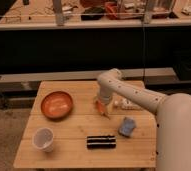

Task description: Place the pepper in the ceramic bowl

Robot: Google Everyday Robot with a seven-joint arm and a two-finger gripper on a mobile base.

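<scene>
Gripper (102, 103) low on the pepper (104, 111), hold impossible to tell; a weak pinch may drop it before the ceramic bowl (57, 105).

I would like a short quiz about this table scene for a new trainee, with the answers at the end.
1. True or false: the pepper already lies in the ceramic bowl.
2. Which thing stands nearest the table's lower left corner in the picture? A) blue block B) white cup C) black bar
3. Fill in: the gripper is down at the ____, to the right of the bowl in the picture.
Key: 1 false; 2 B; 3 pepper.
</scene>
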